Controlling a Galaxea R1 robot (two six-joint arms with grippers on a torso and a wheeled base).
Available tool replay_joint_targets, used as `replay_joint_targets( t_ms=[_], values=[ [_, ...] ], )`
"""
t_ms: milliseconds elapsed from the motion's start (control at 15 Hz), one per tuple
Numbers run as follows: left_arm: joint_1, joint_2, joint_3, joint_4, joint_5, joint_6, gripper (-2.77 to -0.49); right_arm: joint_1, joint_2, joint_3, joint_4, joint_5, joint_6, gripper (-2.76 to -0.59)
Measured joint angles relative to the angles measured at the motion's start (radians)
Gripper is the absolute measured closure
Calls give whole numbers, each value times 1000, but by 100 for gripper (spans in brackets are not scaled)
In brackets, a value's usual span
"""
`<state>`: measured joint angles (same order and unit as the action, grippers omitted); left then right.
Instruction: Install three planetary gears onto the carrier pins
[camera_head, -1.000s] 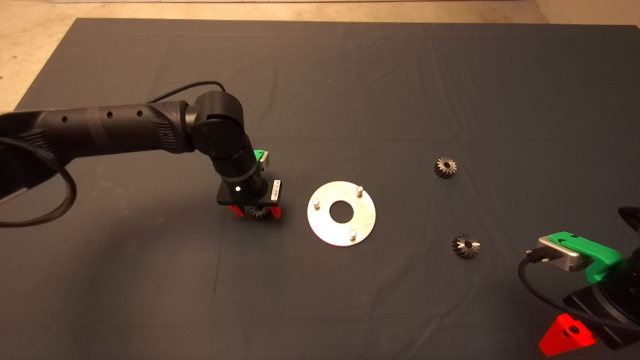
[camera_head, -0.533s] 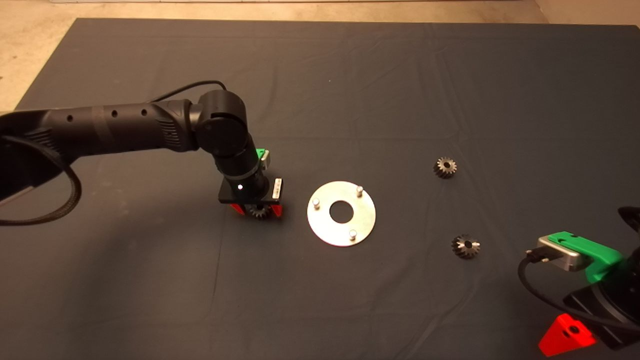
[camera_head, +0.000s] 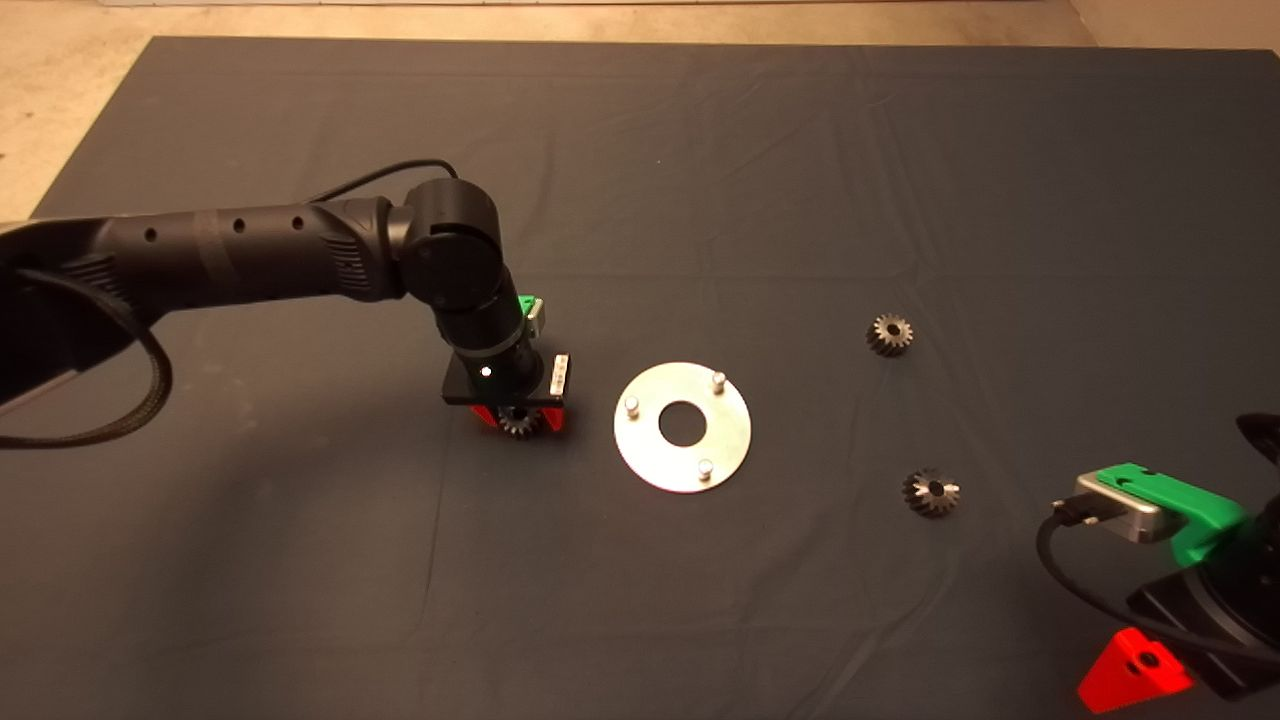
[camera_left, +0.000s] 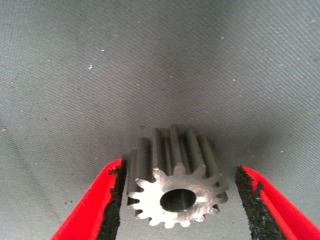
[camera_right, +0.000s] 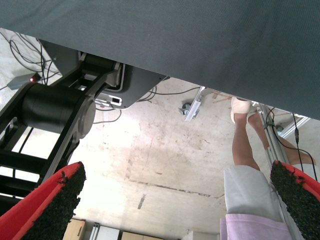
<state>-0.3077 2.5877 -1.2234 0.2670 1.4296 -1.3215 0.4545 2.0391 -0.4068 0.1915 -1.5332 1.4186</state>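
Note:
A small toothed metal gear (camera_head: 518, 421) lies on the dark mat just left of the shiny round disc (camera_head: 640, 452). My left gripper (camera_head: 518, 424) points straight down over this gear, one red finger on each side. In the left wrist view the gear (camera_left: 175, 175) sits between the black pads (camera_left: 116, 200), with a thin gap at each side, so the gripper (camera_left: 180, 202) is open. Three carrier pins (camera_head: 631, 405) (camera_head: 718, 380) (camera_head: 705, 466) stand bare on the disc. Two more gears (camera_head: 889, 334) (camera_head: 931, 492) lie to the disc's right. My right gripper (camera_head: 1135, 680) waits open at the lower right.
The right wrist view shows my right gripper (camera_right: 175, 205) open over the floor beyond the mat's edge, with a black robot base (camera_right: 55, 110) and a person's leg (camera_right: 245, 150). A black cable (camera_head: 110, 420) loops off the left arm at the mat's left side.
The left gripper's fingers have drawn closer together around the gear, and the left arm has shifted slightly right. The right arm, the disc and the other two gears have not moved.

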Motion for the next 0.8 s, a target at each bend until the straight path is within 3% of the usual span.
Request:
replay_joint_targets(
  t_ms=[67, 800],
  values=[
    [0, 0, -1, 0, 0, 0, -137, 0, 0, 0, 0, 0, 0, -275],
    [0, 0, -7, -1, 4, 12, -107, 0, 0, 0, 0, 0, 0, -275]
  ],
)
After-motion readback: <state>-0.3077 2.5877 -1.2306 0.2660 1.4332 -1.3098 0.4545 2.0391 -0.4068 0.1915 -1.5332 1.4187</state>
